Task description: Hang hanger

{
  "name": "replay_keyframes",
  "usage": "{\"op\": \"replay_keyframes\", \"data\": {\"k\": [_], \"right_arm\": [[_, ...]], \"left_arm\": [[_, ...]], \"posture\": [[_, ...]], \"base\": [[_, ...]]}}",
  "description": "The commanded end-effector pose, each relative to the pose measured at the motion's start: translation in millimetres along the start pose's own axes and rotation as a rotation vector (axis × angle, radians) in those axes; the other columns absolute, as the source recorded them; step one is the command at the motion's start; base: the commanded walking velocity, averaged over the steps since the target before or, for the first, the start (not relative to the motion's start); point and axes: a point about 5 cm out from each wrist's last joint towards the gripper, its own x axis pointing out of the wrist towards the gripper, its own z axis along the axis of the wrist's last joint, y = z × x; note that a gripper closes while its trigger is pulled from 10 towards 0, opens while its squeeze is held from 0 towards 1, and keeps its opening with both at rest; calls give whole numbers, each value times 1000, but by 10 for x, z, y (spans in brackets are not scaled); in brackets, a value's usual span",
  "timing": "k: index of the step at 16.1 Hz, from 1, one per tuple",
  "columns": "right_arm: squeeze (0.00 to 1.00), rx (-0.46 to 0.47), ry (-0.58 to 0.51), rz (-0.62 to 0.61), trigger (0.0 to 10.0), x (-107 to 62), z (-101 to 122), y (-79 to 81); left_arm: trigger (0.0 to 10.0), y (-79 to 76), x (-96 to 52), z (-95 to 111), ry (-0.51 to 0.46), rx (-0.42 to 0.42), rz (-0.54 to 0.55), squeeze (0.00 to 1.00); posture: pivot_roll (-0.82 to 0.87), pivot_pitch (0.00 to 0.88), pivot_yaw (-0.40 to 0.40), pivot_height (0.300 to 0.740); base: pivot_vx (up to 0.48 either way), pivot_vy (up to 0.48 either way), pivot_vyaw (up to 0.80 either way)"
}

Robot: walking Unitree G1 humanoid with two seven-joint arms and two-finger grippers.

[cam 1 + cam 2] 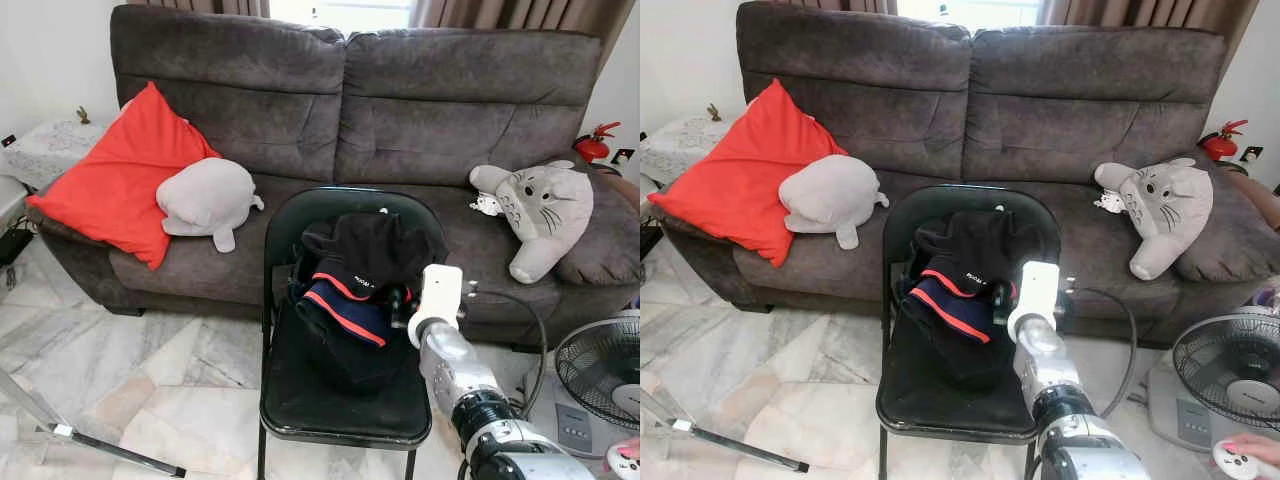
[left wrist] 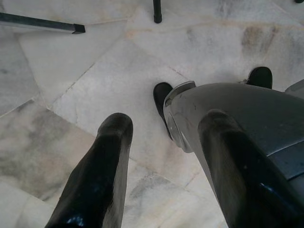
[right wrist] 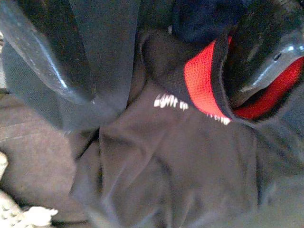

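Right hand wide open, fingers straddling the black garment on the chair. Risk: it pinches loose cloth only; no hanger visible. Left hand open, idle above the floor.

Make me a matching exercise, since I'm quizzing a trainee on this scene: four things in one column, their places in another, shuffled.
Things:
1. red cushion
2. dark clothes
3. grey cat plush
4. fan

Places:
A. on the seat of the black folding chair
B. on the floor on the robot's right
C. at the sofa's left end
D. at the sofa's right end

Pairs: 1-C, 2-A, 3-D, 4-B
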Motion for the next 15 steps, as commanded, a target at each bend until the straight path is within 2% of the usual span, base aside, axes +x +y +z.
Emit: {"op": "replay_keyframes", "data": {"k": [1,4,5,6,7,8,9,11,13,14,15], "right_arm": [[0,39,-38,-6,10000,18,109,14],[0,0,13,20,10000,22,47,56],[0,-4,17,21,431,22,40,55],[0,-11,27,20,0,22,27,54],[0,-15,43,14,0,23,6,45],[0,-22,56,8,7843,24,-9,34],[0,-22,63,4,10000,25,-16,24],[0,-22,65,1,10000,27,-16,14],[0,-19,62,5,0,27,-13,17],[0,-20,61,7,0,27,-11,18],[0,-22,68,15,4118,27,-18,27]], "left_arm": [[10000,-44,-10,-86,33,12,-11,0],[10000,-40,-10,-85,33,15,-8,0],[10000,-40,-10,-85,33,15,-8,0],[10000,-38,-10,-86,34,15,-8,0],[10000,-36,-11,-87,35,16,-8,0],[10000,-35,-11,-88,36,16,-9,0],[10000,-33,-12,-88,36,17,-9,0],[10000,-33,-12,-87,36,19,-9,0],[10000,-31,-12,-88,36,22,-8,0],[10000,-31,-12,-87,35,22,-8,0],[10000,-29,-12,-87,35,22,-8,0]], "posture": [[106,12,-3,740],[109,11,-1,740],[109,11,-1,740],[113,11,1,740],[113,11,1,740],[113,13,1,740],[114,13,2,740],[114,13,2,740],[115,12,4,740],[117,12,4,740],[117,11,4,740]], "base": [[0,0,0],[0,0,0],[0,0,0],[0,0,0],[0,0,0],[0,0,0],[0,0,0],[0,0,0],[0,0,0],[0,0,0],[0,0,0]]}}
